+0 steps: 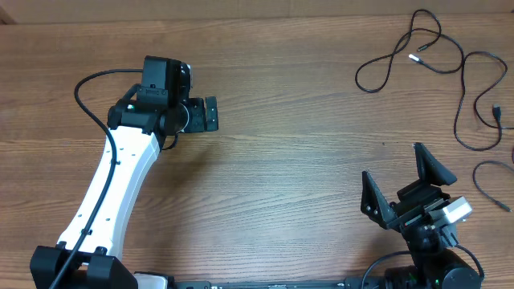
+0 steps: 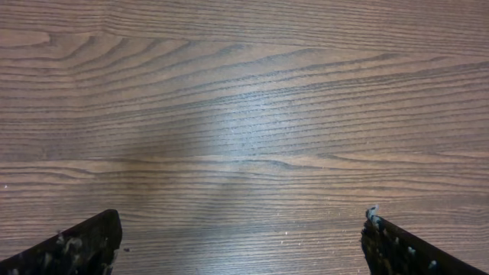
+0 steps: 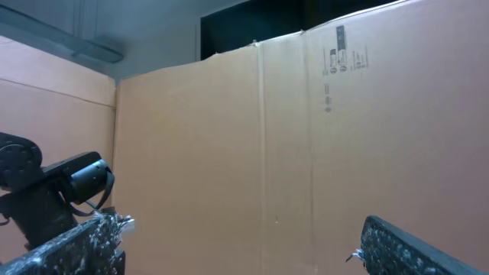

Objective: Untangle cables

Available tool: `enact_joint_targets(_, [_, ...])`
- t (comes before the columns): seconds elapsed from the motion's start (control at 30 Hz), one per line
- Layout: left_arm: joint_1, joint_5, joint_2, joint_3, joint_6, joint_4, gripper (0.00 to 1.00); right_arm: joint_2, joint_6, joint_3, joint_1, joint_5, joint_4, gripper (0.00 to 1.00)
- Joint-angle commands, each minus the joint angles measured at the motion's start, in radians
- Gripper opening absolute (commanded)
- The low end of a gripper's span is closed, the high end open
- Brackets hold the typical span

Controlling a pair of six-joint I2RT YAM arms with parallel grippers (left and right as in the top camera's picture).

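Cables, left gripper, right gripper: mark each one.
cables (image 1: 463, 74), overhead view, on a long middle strand.
left gripper (image 1: 212, 113), overhead view, midway between its fingertips.
right gripper (image 1: 392, 160), overhead view, midway between its fingertips.

The table (image 1: 281, 172) is matt grained wood, the cables (image 1: 463, 72) smooth black plastic, the wall (image 3: 229, 153) plain brown cardboard.

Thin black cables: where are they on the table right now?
Overhead view: the thin black cables lie spread at the brown wooden table's far right corner, beyond the open right gripper and well away from the left gripper.
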Motion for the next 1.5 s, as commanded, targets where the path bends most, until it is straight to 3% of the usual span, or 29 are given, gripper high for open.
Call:
enact_joint_targets(0.0, [-0.007,0.004,-0.015,-0.004,0.016,0.001,1.00,-0.010,-0.018,0.004,0.011,0.047,-0.042,1.00])
enact_joint_targets(0.17, [-0.007,0.004,-0.015,-0.004,0.016,-0.002,0.99,-0.010,-0.017,0.004,0.011,0.384,-0.388,1.00])
enact_joint_targets(0.33, [-0.007,0.004,-0.015,-0.004,0.016,-0.003,0.99,-0.010,-0.018,0.004,0.011,0.682,-0.618,1.00])
enact_joint_targets(0.47, [-0.007,0.004,-0.015,-0.004,0.016,-0.003,1.00,-0.010,-0.017,0.004,0.011,0.687,-0.762,1.00])
enact_joint_targets(0.9, [-0.007,0.004,-0.015,-0.004,0.016,-0.003,1.00,-0.010,-0.018,0.004,0.011,0.687,-0.980,1.00])
enact_joint_targets(1.37, [-0.007,0.004,-0.015,-0.004,0.016,-0.003,1.00,-0.010,-0.018,0.004,0.011,0.687,-0.981,1.00])
enact_joint_targets(1.47, [-0.006,-0.208,-0.015,-0.004,0.027,-0.007,1.00,-0.010,-0.018,0.004,0.011,0.687,-0.981,1.00])
